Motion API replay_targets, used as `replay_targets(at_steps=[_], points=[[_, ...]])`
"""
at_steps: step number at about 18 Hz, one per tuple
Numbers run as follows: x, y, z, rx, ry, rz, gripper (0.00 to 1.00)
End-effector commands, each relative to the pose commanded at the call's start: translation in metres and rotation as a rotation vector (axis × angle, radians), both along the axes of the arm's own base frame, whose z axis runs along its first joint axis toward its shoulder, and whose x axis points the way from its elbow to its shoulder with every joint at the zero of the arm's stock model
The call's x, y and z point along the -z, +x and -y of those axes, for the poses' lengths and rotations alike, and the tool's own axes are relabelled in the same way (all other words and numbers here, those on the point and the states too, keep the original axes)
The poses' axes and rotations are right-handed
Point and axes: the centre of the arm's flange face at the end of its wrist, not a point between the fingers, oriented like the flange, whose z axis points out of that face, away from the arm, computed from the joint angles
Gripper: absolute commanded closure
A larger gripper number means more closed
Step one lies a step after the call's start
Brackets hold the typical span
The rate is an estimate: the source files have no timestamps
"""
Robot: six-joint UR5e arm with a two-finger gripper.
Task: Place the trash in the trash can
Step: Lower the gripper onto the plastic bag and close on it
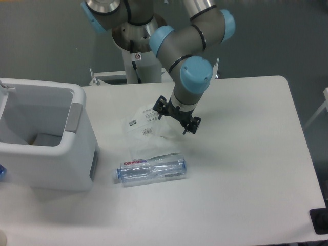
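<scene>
While the gripper (pixel 177 117) hangs with jaws spread wide and empty over the clear plastic bag (pixel 149 124), which lies on the bench (pixel 246 169) beside the bottle (pixel 151 170), it looks like reach-in time, so next it probably needs to drop and pinch before heading to the trash can (pixel 48 138).

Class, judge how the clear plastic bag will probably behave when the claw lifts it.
The plastic bag looks thin and crumpled, so it will probably flop and sag. It seems empty, so likely very light. Its glossy film may slip from the open claw.
</scene>
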Motion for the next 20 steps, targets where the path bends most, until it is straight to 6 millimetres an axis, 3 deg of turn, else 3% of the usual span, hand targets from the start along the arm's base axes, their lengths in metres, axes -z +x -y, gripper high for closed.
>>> replay_targets(at_steps=[4,11,15,18,20], points=[[0.018,0.001,-0.011,-0.005,-0.001,-0.01,0.0],[0.026,0.003,-0.01,-0.027,-0.022,-0.015,0.0],[0.032,0.005,-0.014,-0.012,-0.044,-0.024,0.09],[0.037,0.005,-0.015,-0.015,-0.047,-0.024,0.1],[0.038,0.005,-0.014,-0.023,-0.048,-0.025,0.19]])
